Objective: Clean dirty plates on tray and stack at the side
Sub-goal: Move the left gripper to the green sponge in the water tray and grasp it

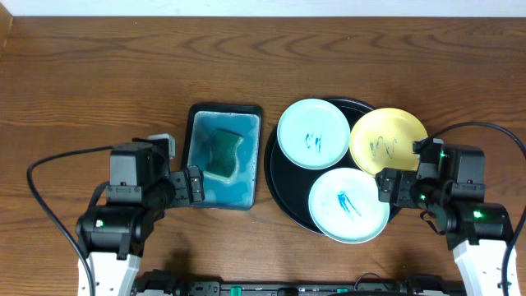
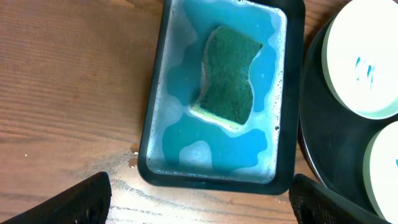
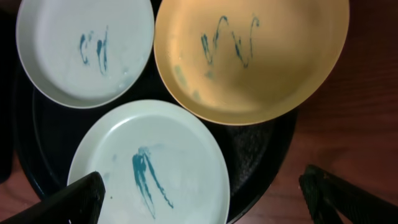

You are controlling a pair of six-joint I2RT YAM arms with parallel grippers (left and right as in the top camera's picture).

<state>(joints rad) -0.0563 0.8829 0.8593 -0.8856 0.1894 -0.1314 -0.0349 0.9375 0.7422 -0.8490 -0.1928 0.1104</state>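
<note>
2 arms sit at the near edge, 1 at the left, 1 at the right. The left gripper (image 1: 194, 182) points right, jaws spread wide, empty; the right gripper (image 1: 385, 187) points left, likewise wide and empty

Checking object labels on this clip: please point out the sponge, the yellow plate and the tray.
sponge (image 2: 229, 78): left wrist view, middle of its green top.
yellow plate (image 3: 249, 59): right wrist view, centre of its face.
tray (image 1: 283, 185): overhead view, bare black floor left of the plates.
</note>
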